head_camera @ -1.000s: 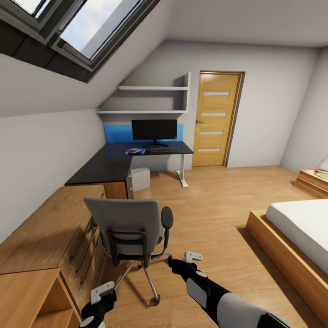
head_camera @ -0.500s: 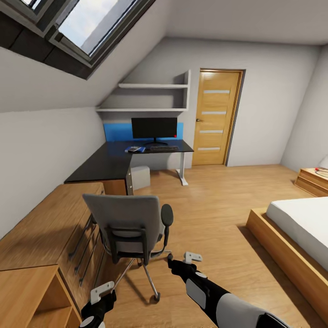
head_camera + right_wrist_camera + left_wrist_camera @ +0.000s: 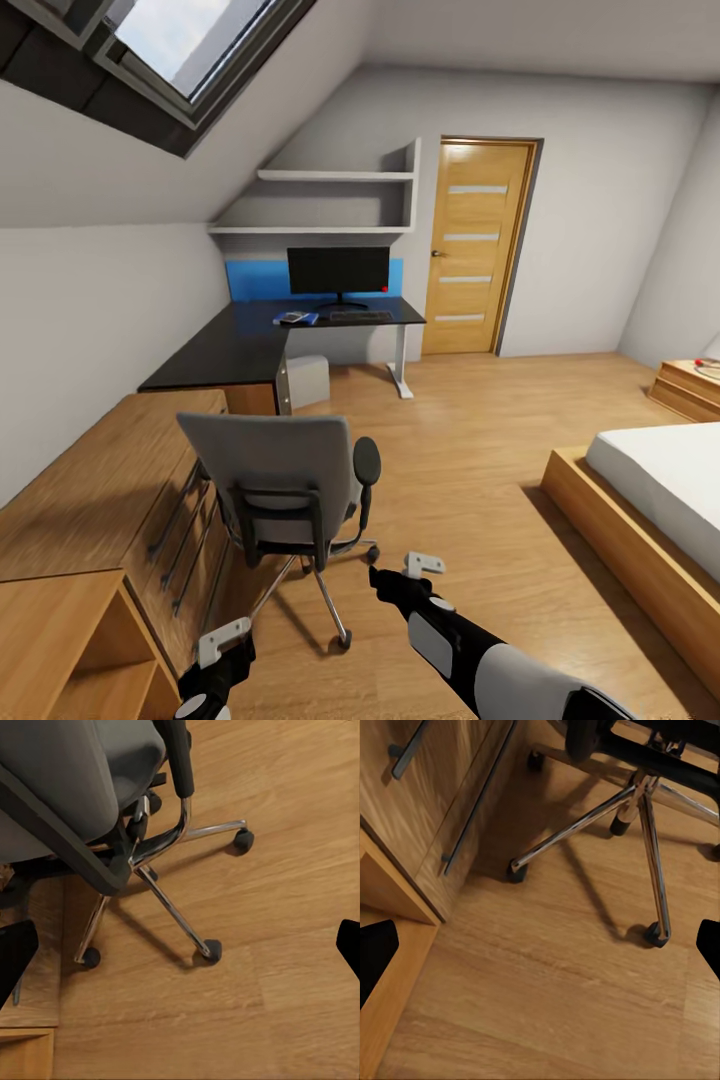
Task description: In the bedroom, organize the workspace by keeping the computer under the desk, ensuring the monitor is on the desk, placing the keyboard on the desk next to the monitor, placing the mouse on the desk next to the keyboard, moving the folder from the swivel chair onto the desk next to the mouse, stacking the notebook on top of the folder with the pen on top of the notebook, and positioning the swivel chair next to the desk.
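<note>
**Attic bedroom, chair standing short of the counter**

A warm wood-plank floor (image 3: 470, 440) runs under a sloped white ceiling with a skylight (image 3: 170, 40). At the far left corner stands the L-shaped counter (image 3: 230, 345), its top glossy black, on white legs. On its far wing sit the monitor (image 3: 338, 272), the slim keyboard (image 3: 360, 316) in front of it, and the blue folder (image 3: 300, 319) just left of the keyboard with a small dark item on top, too small to tell apart. The light grey computer (image 3: 308, 380) sits on the floor under the counter. A wooden door (image 3: 472, 250) is at the far right, a bed (image 3: 660, 490) at the right, and a low light-wood drawer unit (image 3: 100, 500) along the left wall.

The grey swivel chair (image 3: 285, 480) stands near, back toward the robot, well apart from the counter, its chrome star base on black casters.

Both arms reach low and forward. The left claw (image 3: 222, 640) and right claw (image 3: 420, 565) hang free of the chair, fingers spread, pinching nothing.
</note>
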You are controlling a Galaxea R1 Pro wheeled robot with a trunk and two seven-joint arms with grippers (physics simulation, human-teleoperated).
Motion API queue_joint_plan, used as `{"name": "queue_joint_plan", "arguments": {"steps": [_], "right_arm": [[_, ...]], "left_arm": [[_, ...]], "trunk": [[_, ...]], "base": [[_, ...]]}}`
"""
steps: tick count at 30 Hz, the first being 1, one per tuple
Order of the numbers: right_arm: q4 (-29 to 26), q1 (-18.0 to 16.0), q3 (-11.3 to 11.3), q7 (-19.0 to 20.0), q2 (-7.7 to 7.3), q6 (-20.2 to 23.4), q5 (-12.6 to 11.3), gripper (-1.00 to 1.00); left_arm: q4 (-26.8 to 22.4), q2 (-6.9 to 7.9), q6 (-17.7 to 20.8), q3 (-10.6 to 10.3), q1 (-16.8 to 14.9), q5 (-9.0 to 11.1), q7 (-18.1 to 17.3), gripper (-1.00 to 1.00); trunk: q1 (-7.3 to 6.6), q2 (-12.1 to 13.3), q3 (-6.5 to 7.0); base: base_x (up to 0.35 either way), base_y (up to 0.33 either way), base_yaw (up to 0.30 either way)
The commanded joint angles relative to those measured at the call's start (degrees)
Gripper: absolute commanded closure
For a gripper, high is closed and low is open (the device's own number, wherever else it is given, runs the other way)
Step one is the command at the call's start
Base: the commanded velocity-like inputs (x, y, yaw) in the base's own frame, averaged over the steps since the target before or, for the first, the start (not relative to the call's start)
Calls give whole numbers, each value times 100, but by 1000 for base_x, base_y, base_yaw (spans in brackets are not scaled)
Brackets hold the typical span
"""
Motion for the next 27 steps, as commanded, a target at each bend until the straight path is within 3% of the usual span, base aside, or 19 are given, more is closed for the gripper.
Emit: {"name": "queue_joint_plan", "arguments": {"steps": [1, 14, 27], "right_arm": [[-1, -6, 50, -30, -2, -114, -53, -100], [86, -4, 49, -30, -4, -306, -50, -100], [107, -4, 54, -30, -2, -306, -40, -100]], "left_arm": [[2, -4, -20, 18, -4, 39, -9, -100], [2, -9, -12, 33, -5, 34, 1, -100], [2, -10, -23, 35, -2, 41, -9, -100]], "trunk": [[22, -45, -34], [308, -566, -295], [308, -566, -295]], "base": [[0, 0, 0], [0, 0, 0], [-75, 79, 0]]}}
